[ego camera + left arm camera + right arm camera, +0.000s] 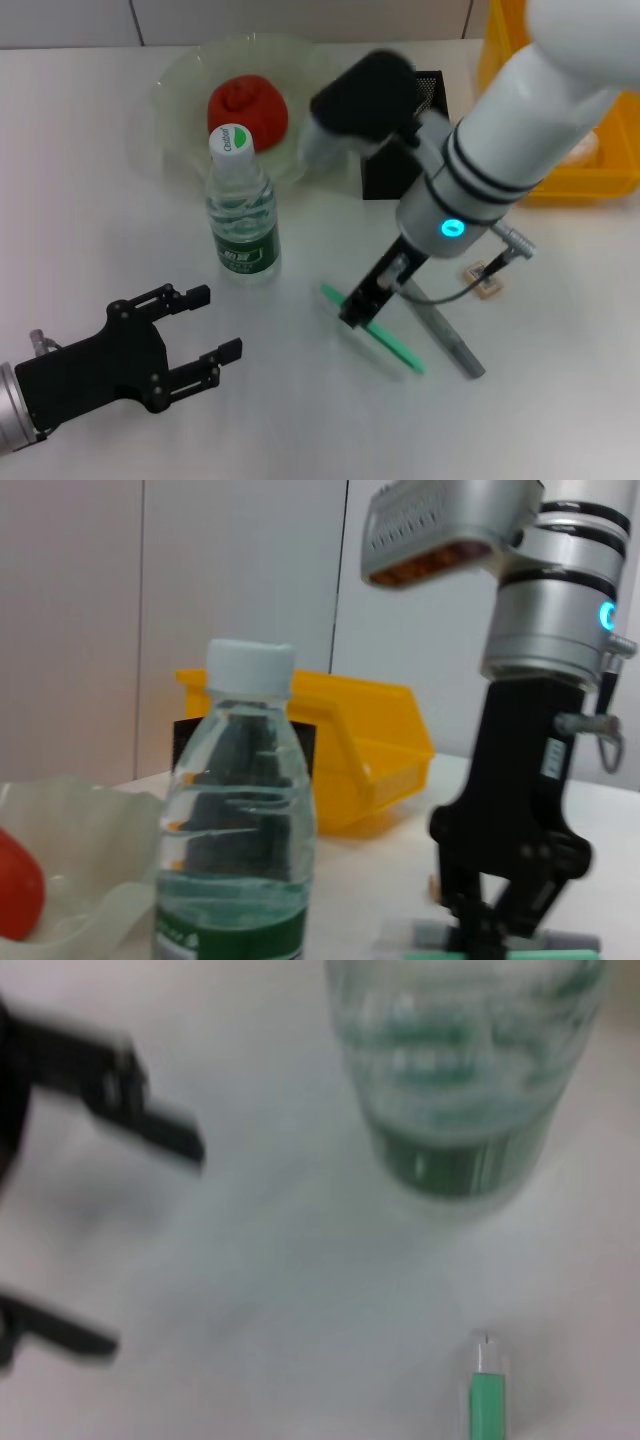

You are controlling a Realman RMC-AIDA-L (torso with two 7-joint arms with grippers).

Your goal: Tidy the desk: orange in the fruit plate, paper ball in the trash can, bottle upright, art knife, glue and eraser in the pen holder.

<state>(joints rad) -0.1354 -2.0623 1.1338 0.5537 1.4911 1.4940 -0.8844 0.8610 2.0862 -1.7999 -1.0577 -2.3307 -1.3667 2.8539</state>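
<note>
The right gripper (pixel 357 308) is reaching down over the slim green art knife (pixel 375 331) lying on the desk, its jaws nearly shut on the handle, so the knife step looks to be in hand. The next move calls for carrying the knife to the black mesh pen holder (pixel 425 92) behind. The left gripper (pixel 205 350) is idling open near the upright bottle (pixel 241 210), and the orange (pixel 247 106) is already sitting in the fruit plate (pixel 180 90).
</note>
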